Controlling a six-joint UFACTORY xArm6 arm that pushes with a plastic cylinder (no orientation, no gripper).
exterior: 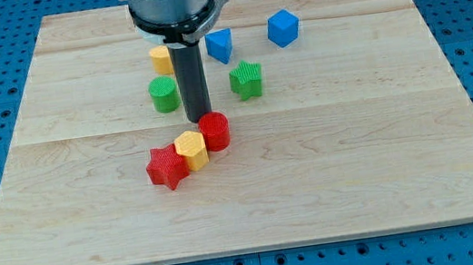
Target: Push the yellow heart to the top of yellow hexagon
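Note:
The yellow heart point(159, 59) lies near the view's top, partly hidden behind the rod. The yellow hexagon point(190, 149) lies lower, in a touching row between a red star point(166, 167) on its left and a red cylinder point(214, 132) on its right. My tip point(198, 120) stands just above the red cylinder, to the right of a green cylinder point(164, 94) and well below the yellow heart. It is above and slightly right of the yellow hexagon.
A green star point(247, 79) lies right of the rod. A blue wedge-like block point(219, 45) and a blue cube point(282, 28) lie near the view's top right of centre. The wooden board point(386, 158) sits on a blue perforated table.

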